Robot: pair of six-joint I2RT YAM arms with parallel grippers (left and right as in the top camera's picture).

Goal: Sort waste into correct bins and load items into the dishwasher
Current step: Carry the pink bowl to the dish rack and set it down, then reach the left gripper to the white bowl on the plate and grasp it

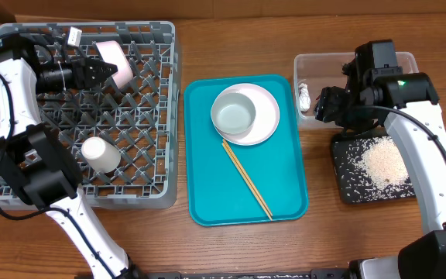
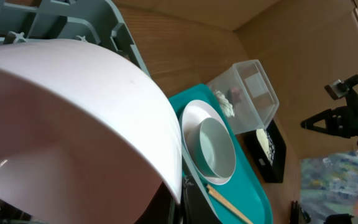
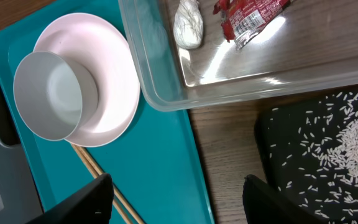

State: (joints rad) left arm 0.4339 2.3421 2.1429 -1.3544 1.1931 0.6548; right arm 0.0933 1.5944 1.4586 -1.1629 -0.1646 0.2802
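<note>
The left gripper [image 1: 105, 71] pinches the pink bowl [image 1: 120, 60] on edge at the far side of the rack [image 1: 170, 116] (right gripper [image 1: 324, 105] gapes, empty).

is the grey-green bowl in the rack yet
Not in. The grey-green bowl sits upright on the white plate on the teal tray, beside the grey rack.

Teal tray [image 1: 207, 182] flat on wood table [image 1: 231, 43], ctr.

Bowl [image 1: 233, 115] on plate [image 1: 269, 116] on tray [image 1: 215, 186], between rack [image 1: 130, 200] and tub [image 1: 324, 70].
</note>
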